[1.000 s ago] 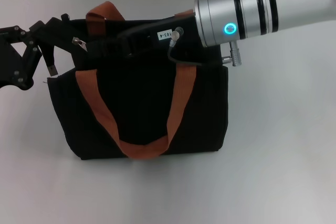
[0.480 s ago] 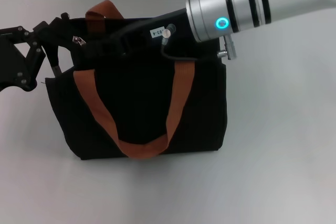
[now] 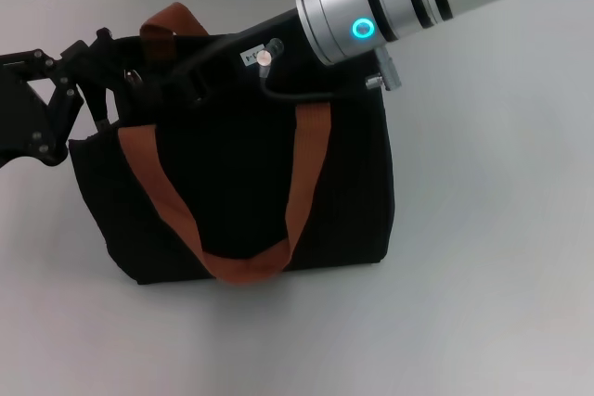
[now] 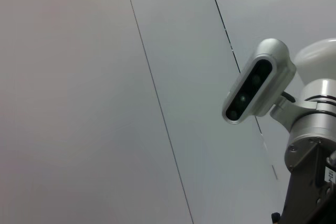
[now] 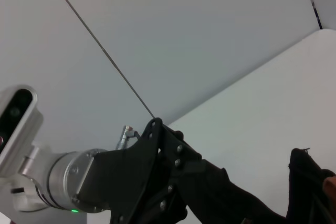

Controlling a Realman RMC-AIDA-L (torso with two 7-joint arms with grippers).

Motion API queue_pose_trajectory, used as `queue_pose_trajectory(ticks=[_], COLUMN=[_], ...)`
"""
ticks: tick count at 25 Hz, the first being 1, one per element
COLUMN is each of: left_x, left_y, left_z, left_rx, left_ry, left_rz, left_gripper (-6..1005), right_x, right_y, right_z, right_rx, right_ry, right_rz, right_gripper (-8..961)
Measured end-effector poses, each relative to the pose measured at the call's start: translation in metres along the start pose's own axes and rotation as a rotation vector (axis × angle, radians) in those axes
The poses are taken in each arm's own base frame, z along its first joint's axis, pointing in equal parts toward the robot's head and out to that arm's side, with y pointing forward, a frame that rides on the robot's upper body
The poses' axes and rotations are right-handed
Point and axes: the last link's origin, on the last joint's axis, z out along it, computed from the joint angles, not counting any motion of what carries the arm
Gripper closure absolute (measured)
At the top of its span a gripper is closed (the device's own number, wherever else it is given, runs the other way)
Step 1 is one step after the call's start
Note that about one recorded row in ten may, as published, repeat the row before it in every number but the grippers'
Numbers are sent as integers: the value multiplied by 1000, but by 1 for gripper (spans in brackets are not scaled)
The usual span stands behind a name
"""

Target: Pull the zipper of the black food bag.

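The black food bag (image 3: 232, 183) stands upright on the white table (image 3: 492, 257), one orange-brown strap handle (image 3: 297, 183) draped over the near face and one looping up at the far top edge. The left gripper (image 3: 97, 81) reaches in from the left side and sits at the bag's top left corner, its black linkage fingers closed in against the fabric there; whether they actually pinch the corner cannot be told. The right gripper (image 3: 153, 81) comes in low across the top of the bag from the right, its silver forearm with a glowing blue ring above the bag's right end, and its black fingers merge with the dark fabric, so I cannot tell whether they are spread or pinched. The zipper (image 3: 135, 73) shows only as a small silvery glint near the top left of the bag (barely distinct), just beside both grippers.
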Motion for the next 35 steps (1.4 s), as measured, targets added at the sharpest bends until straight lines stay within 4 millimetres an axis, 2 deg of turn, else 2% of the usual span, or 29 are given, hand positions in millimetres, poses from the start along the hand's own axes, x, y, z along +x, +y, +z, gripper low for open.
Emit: queue_pose_trajectory(ticks=[13, 23, 35], left_x=[1, 2, 1], left_y=[1, -1, -6], left_z=[1, 2, 2], left_rx=[-7, 2, 35], left_ry=[11, 12, 10], left_rz=[-1, 6, 11], left_gripper=[986, 986, 986], right_x=[-13, -18, -10], right_y=[0, 1, -2], right_z=[0, -4, -17], right_rx=[125, 158, 171], right_ry=[85, 81, 77], right_rz=[29, 6, 32], right_gripper=[951, 951, 952])
